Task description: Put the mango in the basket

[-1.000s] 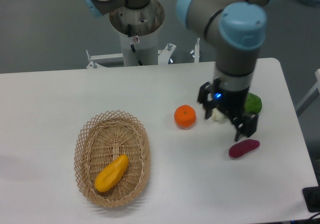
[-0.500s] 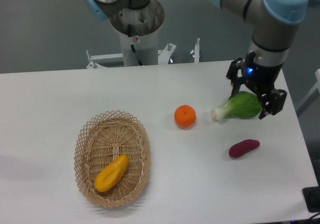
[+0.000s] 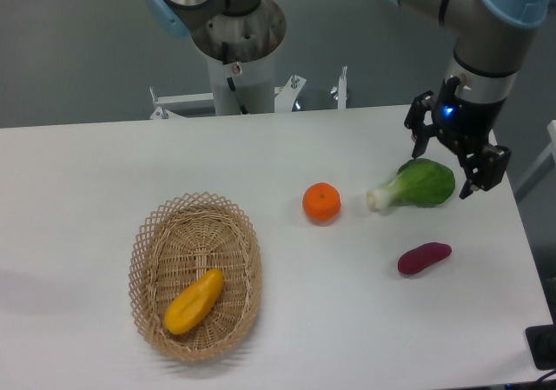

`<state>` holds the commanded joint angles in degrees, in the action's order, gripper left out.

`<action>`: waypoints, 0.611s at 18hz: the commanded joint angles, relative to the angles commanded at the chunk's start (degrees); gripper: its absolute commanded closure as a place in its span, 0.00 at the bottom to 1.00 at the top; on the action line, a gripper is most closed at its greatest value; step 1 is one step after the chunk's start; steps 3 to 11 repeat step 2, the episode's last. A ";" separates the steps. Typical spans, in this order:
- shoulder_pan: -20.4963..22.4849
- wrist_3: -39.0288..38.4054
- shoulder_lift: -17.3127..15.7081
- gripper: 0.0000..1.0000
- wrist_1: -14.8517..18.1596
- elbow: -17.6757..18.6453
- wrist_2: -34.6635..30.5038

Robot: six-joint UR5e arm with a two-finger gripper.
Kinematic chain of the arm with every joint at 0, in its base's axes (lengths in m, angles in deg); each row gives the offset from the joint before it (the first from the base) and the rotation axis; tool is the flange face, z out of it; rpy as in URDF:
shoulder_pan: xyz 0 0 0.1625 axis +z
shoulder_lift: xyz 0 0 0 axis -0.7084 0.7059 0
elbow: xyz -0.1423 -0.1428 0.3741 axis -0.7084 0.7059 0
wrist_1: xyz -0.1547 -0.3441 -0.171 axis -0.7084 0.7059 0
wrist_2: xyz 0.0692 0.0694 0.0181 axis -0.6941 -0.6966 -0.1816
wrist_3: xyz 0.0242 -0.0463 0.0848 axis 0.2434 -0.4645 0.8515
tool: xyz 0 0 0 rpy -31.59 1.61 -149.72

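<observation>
The yellow-orange mango [image 3: 194, 301] lies inside the oval wicker basket [image 3: 153, 241] at the lower left of the table. My gripper [image 3: 452, 154] hangs far off at the right, above the table's back right area, high over a green leafy vegetable. Its two black fingers are spread apart with nothing between them, so it is open.
A round orange [image 3: 321, 202] sits mid-table. The green leafy vegetable with a white stem [image 3: 415, 187] lies right of it, under the gripper. A purple sweet potato [image 3: 424, 257] rests nearer the front right. The robot base [image 3: 237, 51] stands behind the table.
The arm has swung right and back, from beside the orange to above the green vegetable. The vegetable is now fully uncovered. Mango and basket have stayed put.
</observation>
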<state>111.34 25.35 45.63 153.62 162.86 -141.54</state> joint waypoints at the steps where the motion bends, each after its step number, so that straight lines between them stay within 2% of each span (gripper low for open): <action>1: 0.00 0.00 0.00 0.00 0.00 0.00 0.09; 11: 0.00 -0.09 0.00 0.00 -0.09 0.00 0.17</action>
